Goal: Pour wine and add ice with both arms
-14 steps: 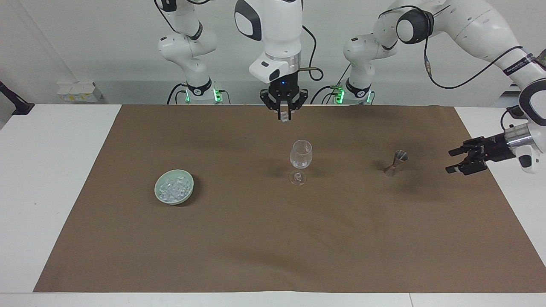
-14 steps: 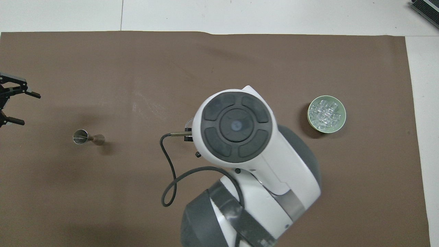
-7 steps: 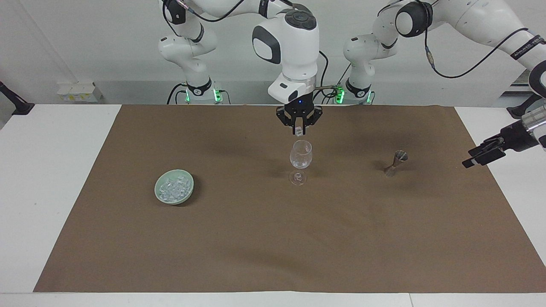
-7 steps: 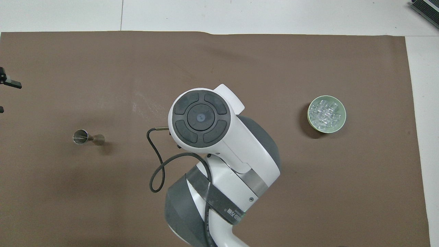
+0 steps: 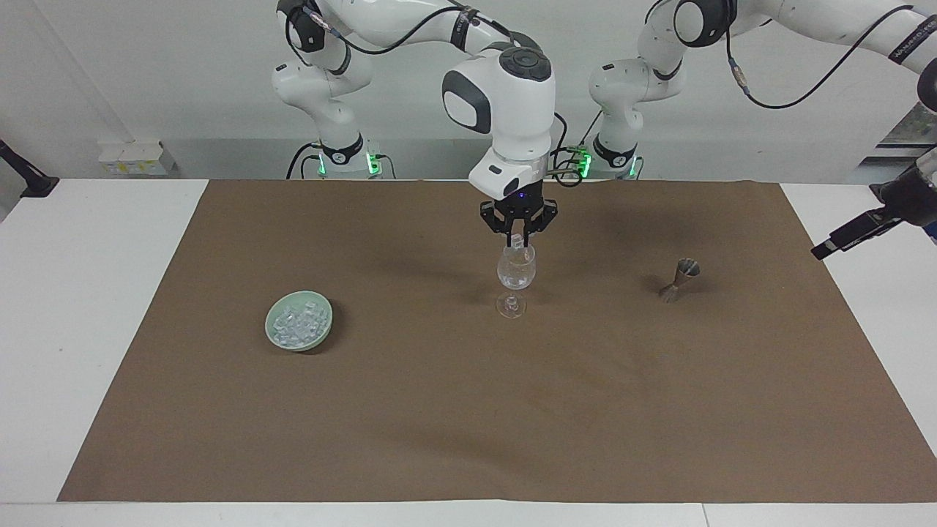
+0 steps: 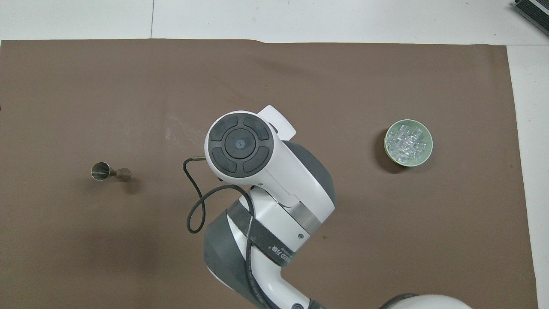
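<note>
1. Pinching one ice cube (image 5: 517, 241), our right gripper (image 5: 517, 236) hangs right over the wine glass (image 5: 516, 268) mouth, low enough, we judge, for a short drop without a bounce.
2. Remaining ice (image 5: 298, 326) sits in the green bowl (image 5: 280, 339), toward the right arm's end of the table.
3. Jigger (image 5: 680, 278) stands beside the glass, well apart; nothing blocks the drop.
4. Left gripper (image 5: 853, 234) waits off the mat's edge; we can't tell its finger state.
</note>
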`<action>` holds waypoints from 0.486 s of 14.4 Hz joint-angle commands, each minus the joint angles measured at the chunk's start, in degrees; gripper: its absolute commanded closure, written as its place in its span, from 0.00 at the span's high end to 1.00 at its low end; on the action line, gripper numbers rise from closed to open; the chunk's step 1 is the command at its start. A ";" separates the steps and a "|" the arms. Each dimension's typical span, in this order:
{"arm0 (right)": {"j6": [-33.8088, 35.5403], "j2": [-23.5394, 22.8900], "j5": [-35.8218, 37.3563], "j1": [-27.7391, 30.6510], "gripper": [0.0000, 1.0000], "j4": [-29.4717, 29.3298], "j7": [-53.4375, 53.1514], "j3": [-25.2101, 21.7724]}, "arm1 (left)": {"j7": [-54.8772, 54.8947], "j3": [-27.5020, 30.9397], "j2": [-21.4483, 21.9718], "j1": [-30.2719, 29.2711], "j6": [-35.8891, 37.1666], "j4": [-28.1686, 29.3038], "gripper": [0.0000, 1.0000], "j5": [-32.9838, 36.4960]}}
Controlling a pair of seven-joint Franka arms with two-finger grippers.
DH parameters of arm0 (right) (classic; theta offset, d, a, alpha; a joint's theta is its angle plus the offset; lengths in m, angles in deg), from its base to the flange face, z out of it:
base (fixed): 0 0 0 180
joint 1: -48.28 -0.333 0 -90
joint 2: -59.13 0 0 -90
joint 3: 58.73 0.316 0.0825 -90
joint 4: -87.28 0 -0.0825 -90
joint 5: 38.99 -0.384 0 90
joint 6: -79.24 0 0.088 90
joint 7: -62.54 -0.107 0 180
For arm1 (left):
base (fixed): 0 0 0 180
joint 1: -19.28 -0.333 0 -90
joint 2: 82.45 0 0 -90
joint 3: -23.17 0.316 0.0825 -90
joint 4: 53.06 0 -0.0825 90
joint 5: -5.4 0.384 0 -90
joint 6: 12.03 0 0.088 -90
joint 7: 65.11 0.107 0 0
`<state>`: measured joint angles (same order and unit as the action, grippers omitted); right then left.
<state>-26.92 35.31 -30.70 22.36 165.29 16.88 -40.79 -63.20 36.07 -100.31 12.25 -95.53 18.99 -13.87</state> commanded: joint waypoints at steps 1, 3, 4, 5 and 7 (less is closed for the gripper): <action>-0.71 -1.66 1.46 -0.35 0.00 -1.02 -1.45 0.17 | 1.52 -4.71 3.70 0.53 -0.44 0.46 1.00 7.12; -1.15 -2.01 1.99 -0.27 0.00 -1.02 -1.45 0.16 | 1.70 -7.17 6.25 0.53 0.09 0.54 1.00 9.32; -2.63 -2.97 2.16 -0.27 0.00 -1.10 -1.54 0.16 | 1.79 -9.10 7.22 0.53 0.26 0.54 1.00 11.51; -3.34 -3.50 2.25 -0.35 0.00 -1.10 -1.45 0.16 | 1.79 -10.77 8.10 0.53 0.96 0.63 1.00 13.27; -3.35 -3.51 2.43 -0.35 0.00 -1.10 -1.45 0.16 | 1.70 -12.46 9.50 0.53 2.46 0.63 1.00 14.08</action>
<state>-29.78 32.70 -29.94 22.35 165.31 16.88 -40.80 -62.61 24.59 -92.61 12.58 -94.55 18.86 -1.67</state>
